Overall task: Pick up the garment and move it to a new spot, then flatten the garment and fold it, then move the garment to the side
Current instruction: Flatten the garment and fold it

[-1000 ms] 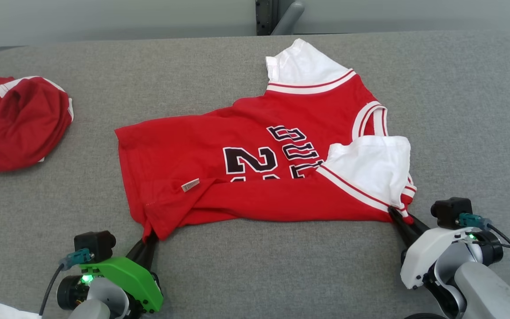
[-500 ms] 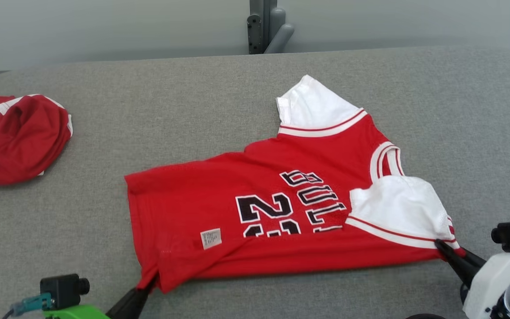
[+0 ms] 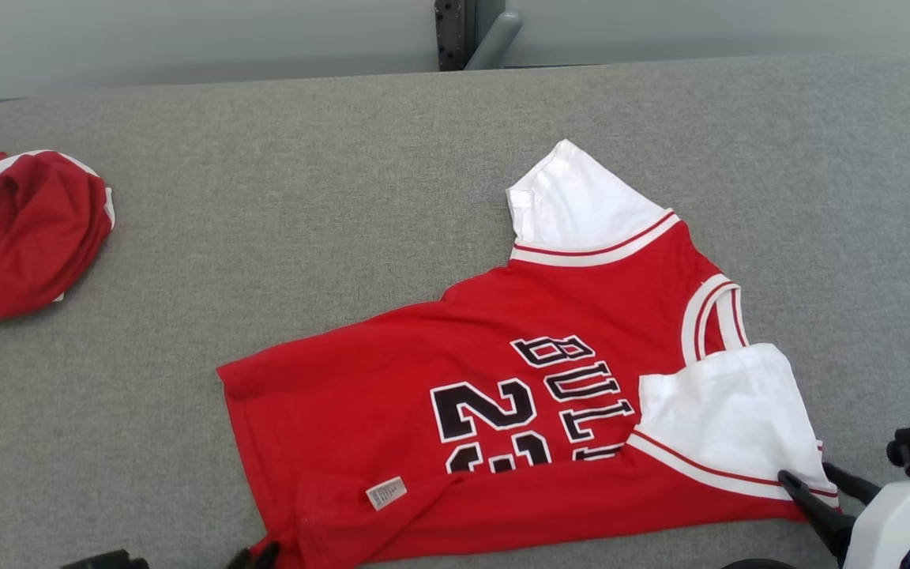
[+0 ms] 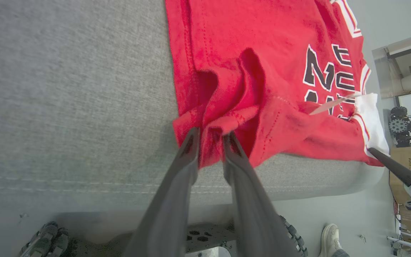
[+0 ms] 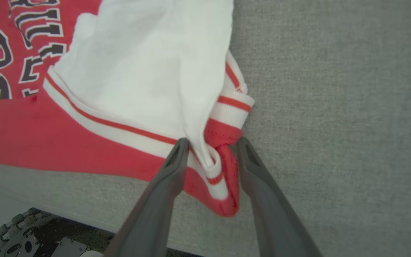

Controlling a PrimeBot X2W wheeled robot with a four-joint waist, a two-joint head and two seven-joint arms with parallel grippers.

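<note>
**Table** [image 3: 265,237]: grey cloth surface. The whole head view has shifted over the last second, so that shift counts as camera motion, not as travel of the goods.

**Garment** [image 3: 423,379]: red jersey, spread lengthwise between the two pincers with its print facing up. Against the table's near edge it now lies closer than it did a second ago. Its near hem stops short of that edge, just beyond the left pincer's tips.

**Second red heap** [image 3: 20,229]: well away from both pincers, on the left pincer's side, and untouched throughout.

**Left pincer** [image 4: 211,137]: now opening at a bunched hem corner. The cloth puckers into ridges running away from the tips.

**Right pincer** [image 5: 211,146]: changed. Its fingers stood together on the white sleeve [image 5: 148,64] corner half a second ago. They are now parted, with the corner lying slack between them on the table.

**Label** [image 3: 386,492]: sits on a turned-over flap ahead of the left pincer.

**Judgement:** the relocating drag appears complete and release has begun on both sides. Flattening remains outstanding, since the flap and puckers need smoothing before any fold.
</note>
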